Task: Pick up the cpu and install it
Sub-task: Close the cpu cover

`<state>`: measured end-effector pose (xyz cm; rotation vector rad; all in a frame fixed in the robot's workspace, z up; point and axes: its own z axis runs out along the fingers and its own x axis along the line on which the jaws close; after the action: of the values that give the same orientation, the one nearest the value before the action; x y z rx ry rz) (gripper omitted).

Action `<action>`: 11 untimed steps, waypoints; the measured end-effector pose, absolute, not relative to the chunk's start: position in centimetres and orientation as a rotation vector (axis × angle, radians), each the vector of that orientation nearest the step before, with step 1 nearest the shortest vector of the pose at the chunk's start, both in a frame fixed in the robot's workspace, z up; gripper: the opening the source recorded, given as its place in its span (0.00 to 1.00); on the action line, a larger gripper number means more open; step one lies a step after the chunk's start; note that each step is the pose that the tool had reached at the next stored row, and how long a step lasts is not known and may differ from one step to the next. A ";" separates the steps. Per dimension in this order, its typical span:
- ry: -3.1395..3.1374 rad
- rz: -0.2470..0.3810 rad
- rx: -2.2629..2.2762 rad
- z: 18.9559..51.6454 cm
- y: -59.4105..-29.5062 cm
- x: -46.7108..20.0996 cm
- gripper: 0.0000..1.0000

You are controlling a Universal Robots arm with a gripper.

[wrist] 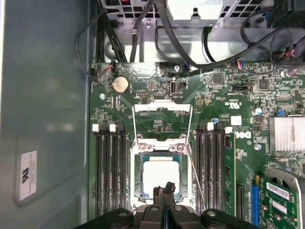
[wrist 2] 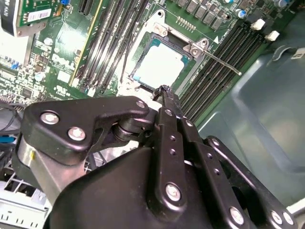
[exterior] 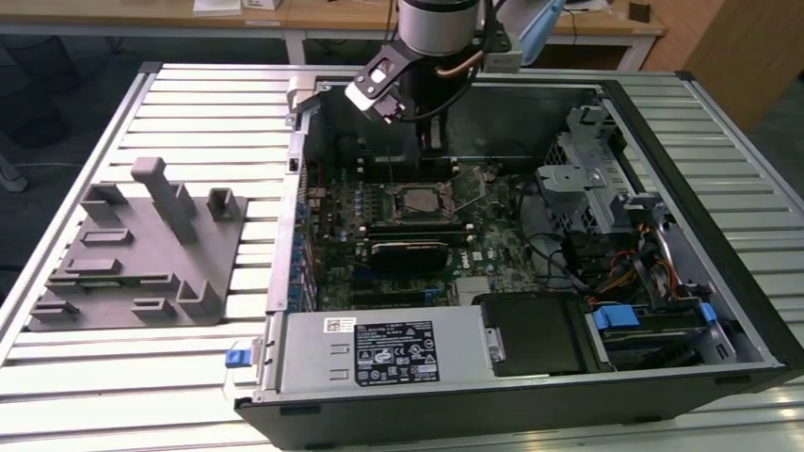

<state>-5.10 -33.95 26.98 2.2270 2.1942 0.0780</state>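
Pointing tool (wrist: 164,191), tips together, at seated cpu (wrist: 161,173) edge.

Pale silvery square cpu (wrist: 161,175) flat inside black square socket frame (wrist: 137,179) on green motherboard (wrist: 228,119). Black metal gripper (wrist: 164,192) over cpu's edge, fingertips pressed together. Hinged silver metal load plate (wrist: 162,106) flipped open. Long black memory slots (wrist: 108,167) on either side.
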 end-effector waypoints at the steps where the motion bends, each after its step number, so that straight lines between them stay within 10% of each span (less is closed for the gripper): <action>1: 2.194 0.078 2.227 27.2 -34.0 -5.1 0.11; 11: 2.194 0.078 2.227 28.1 -34.0 -5.1 0.11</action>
<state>-5.10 -33.95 28.13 2.2271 2.1943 0.0778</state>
